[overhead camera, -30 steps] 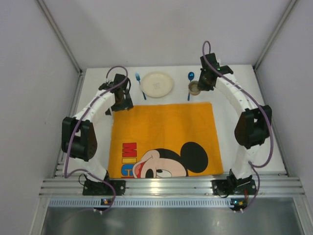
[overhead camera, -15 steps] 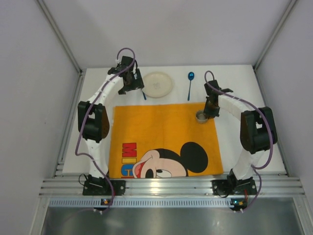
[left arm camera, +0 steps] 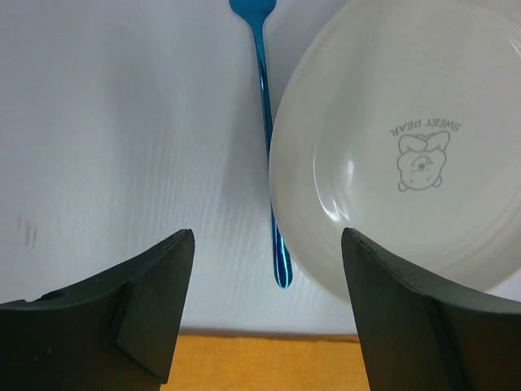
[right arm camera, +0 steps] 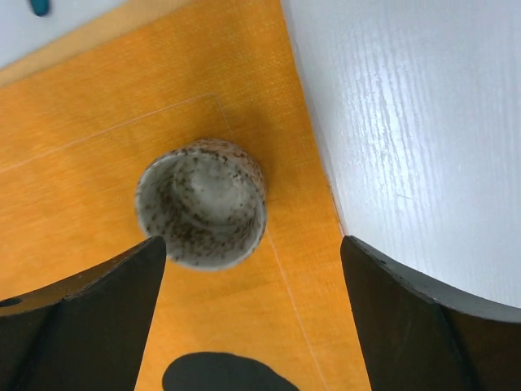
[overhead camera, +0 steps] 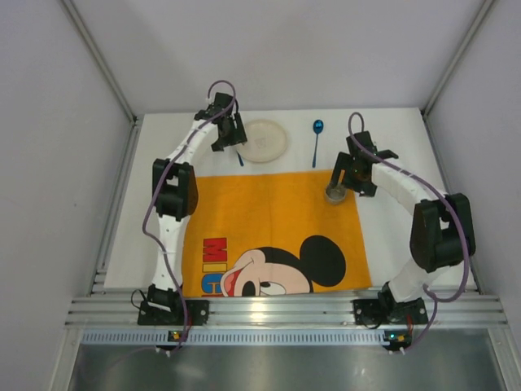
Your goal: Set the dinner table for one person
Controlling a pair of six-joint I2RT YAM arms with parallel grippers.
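Up on the overhead view, the white dinner table (overhead camera: pixel 399 138) carries an orange Mickey Mouse mat (overhead camera: pixel 269 212) on its near half. Beyond the mat's far edge lie a cream plate (overhead camera: pixel 264 140), a blue fork (overhead camera: pixel 239 158) just left of it, and a blue spoon (overhead camera: pixel 316 140) to its right. The left gripper (overhead camera: pixel 230 140) hangs over the fork beside the plate's left rim. The right gripper (overhead camera: pixel 343 181) hovers at the mat's far right corner, above a speckled cup (overhead camera: pixel 334 193) that stands upright on the cloth. From the left wrist, the two dark fingers (left arm camera: pixel 138 301) are spread wide and hold nothing. The fork's handle runs up the bare table between them, tucked against the plate's rim, and the plate shows a small "Sweet Bear" print. A strip of orange mat lies at the bottom edge. From the right wrist, the fingers (right arm camera: pixel 89 318) are likewise parted and empty. The cup sits on the mat between them, nearer the left one in frame, though I cannot tell whether they touch. White tabletop lies just past the mat's edge.
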